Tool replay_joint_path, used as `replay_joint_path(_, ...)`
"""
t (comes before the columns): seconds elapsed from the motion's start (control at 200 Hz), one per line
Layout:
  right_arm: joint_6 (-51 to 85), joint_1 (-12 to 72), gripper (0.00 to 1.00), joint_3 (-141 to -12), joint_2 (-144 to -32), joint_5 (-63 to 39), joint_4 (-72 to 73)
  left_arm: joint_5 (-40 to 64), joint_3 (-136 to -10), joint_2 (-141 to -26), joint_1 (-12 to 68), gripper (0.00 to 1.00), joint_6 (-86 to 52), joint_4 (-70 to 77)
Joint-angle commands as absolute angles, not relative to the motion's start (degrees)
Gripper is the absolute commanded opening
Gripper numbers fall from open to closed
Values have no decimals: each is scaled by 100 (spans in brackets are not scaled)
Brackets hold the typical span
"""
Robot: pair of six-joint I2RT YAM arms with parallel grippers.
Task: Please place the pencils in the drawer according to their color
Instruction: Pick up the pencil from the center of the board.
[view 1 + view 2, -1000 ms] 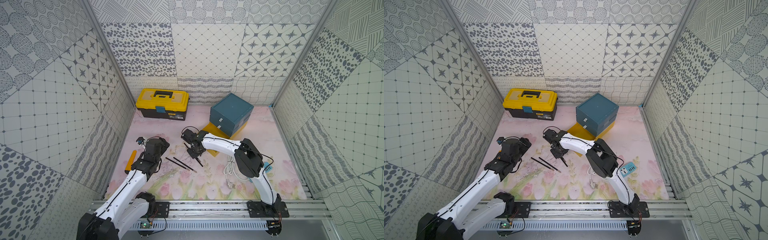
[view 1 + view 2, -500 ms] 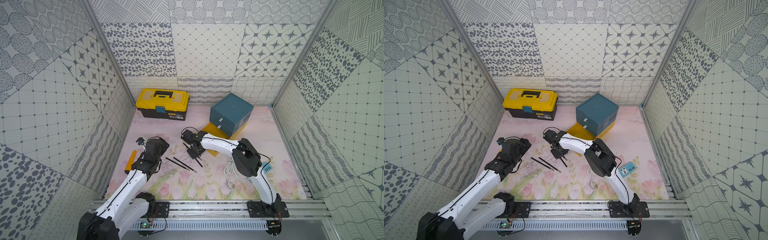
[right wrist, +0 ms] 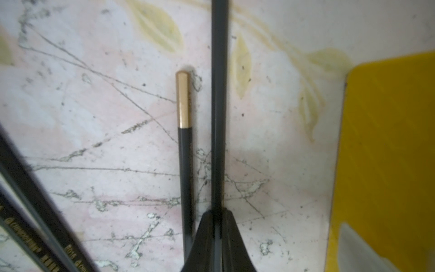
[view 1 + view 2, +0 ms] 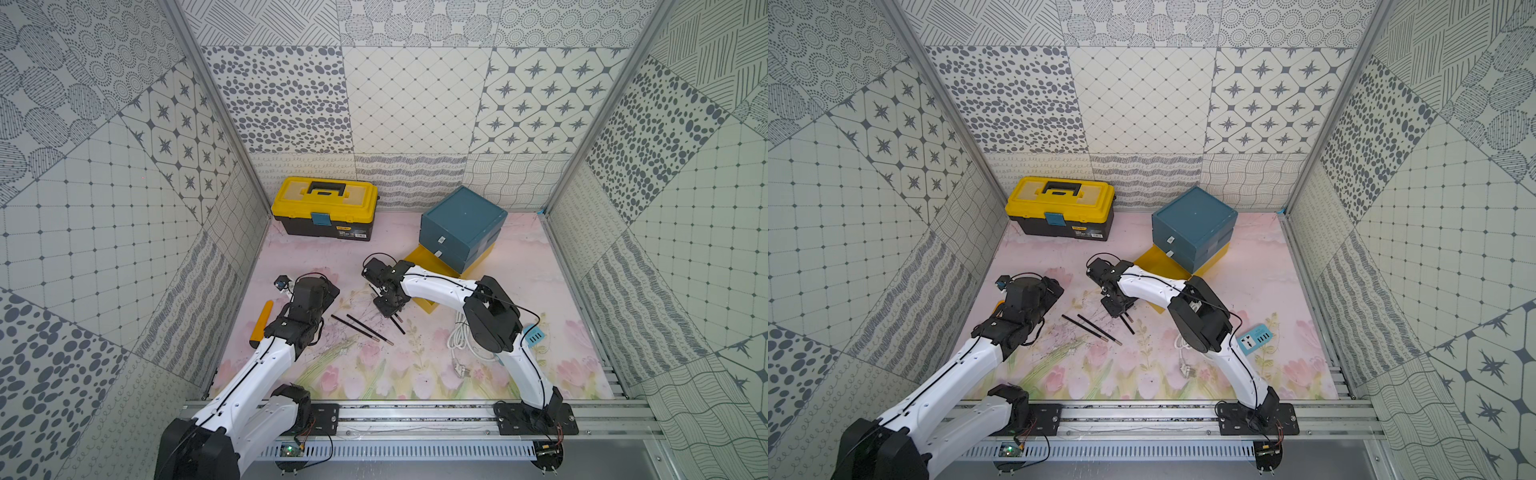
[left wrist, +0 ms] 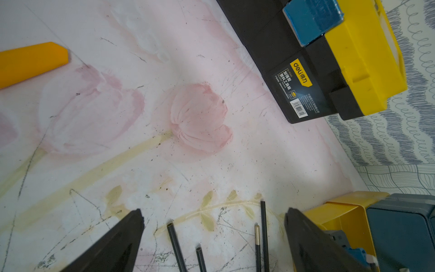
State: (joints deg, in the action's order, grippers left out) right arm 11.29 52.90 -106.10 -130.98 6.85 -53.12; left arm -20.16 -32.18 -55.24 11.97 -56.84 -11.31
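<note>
The right gripper (image 3: 217,213) has closed since a second ago and now pinches a dark pencil (image 3: 219,94) down at the mat (image 3: 94,117). A gold-capped pencil (image 3: 184,153) lies just beside it, with two more pencils (image 4: 365,327) near. The yellow drawer (image 3: 388,141) stands pulled out of the teal chest (image 4: 461,224). The left gripper (image 5: 213,212) stays spread wide.

This is a robot lab's test cell: printed patterned panels (image 4: 415,104) wall in a tulip-print worktop (image 4: 374,374), aluminium posts (image 4: 224,124) frame the corners, and the left arm (image 4: 266,365) and right arm (image 4: 436,286) are bolted to a metal rail (image 4: 415,419), with a bare circuit board (image 4: 291,449) beside it.
</note>
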Motion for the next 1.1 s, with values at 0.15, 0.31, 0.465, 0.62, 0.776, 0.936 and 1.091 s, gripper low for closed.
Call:
replay_joint_path(0.15, 715, 5177, 0, -10808, -13151, 1255, -5594, -1925, -3224, -5567, 1175, 99, -5678, -1036)
replay_joint_path(0.31, 670, 5177, 0, -10967, -12777, 1178, -5692, -1951, -3221, -5559, 1177, 99, -5669, -1041)
replay_joint_path(0.465, 674, 5177, 0, -11079, -12386, 1237, -5750, -1967, -3225, -5557, 1173, 99, -5673, -1041)
replay_joint_path(0.62, 652, 5168, 0, -11194, -12002, 1249, -5748, -1964, -3223, -5560, 1174, 99, -5669, -1023)
replay_joint_path(0.776, 633, 5094, 0, -11295, -11723, 1443, -5755, -1942, -3220, -5565, 1169, 99, -5683, -1025)
replay_joint_path(0.936, 637, 4818, 0, -11157, -11489, 1667, -5739, -1925, -3217, -5572, 1179, 99, -5678, -1002)
replay_joint_path(1.091, 690, 4487, 0, -10745, -11315, 1677, -5582, -1898, -3204, -5590, 1170, 99, -5678, -965)
